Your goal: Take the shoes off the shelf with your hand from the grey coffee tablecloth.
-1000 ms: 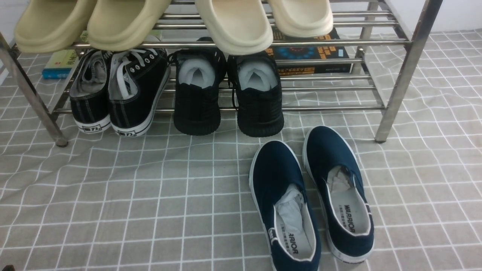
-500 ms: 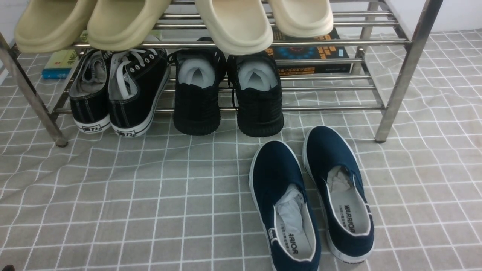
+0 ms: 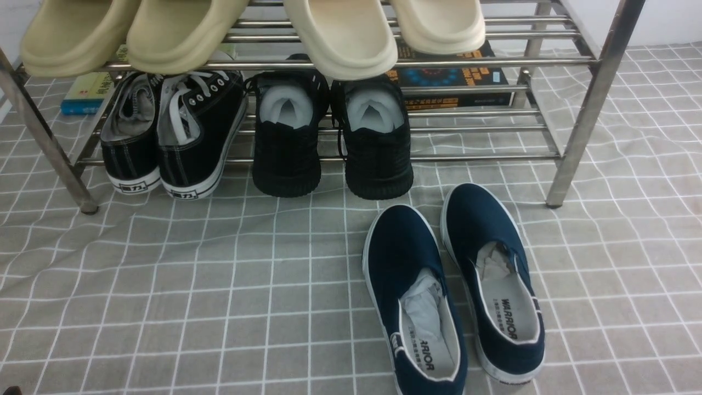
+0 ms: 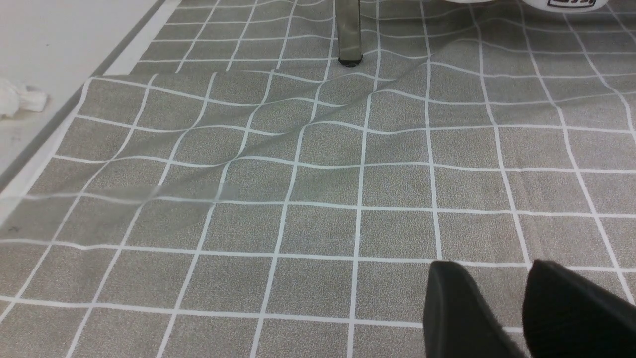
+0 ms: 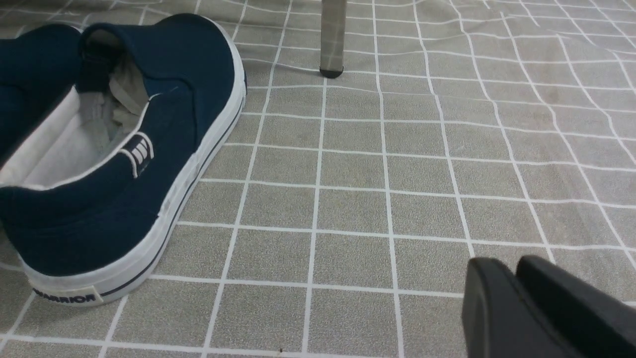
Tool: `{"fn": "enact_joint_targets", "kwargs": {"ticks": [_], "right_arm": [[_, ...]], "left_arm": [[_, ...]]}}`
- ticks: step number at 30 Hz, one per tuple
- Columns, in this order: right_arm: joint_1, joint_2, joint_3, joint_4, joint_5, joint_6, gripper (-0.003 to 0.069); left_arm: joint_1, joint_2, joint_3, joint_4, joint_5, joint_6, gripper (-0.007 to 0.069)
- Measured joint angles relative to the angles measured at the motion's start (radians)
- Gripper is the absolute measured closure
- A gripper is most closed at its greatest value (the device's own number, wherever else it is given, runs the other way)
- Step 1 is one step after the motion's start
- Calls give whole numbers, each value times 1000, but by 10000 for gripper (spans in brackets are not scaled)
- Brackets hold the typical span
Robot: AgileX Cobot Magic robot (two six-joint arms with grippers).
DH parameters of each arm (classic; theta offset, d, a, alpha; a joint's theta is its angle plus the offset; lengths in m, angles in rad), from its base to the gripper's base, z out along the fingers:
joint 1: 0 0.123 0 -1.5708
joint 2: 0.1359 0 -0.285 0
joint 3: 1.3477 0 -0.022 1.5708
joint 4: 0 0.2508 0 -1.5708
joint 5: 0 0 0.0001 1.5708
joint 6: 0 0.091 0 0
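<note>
Beside the shoes, only wrist view shows right gripper.

A pale wall rises behind the far edge. In the left wrist view, a light bare floor lies past the cloth's edge, with a crumpled white scrap on it.

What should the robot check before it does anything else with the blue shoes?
1. Both blue shoes off the shelf: ok.
2. Shoes upright, side by side on the cloth: ok.
3. Right gripper clear of the shoe: ok, cloth between them.
4. Right gripper empty: ok.
5. Left gripper empty: ok, jaws slightly apart.
6. Black sneakers staying on the shelf: ok.
</note>
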Motion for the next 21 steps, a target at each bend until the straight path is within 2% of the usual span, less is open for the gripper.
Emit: {"fn": "enact_joint_targets", "kwargs": {"ticks": [21], "right_arm": [[0,0,0,0,0,0,543]], "left_arm": [[0,0,0,0,0,0,383]]}}
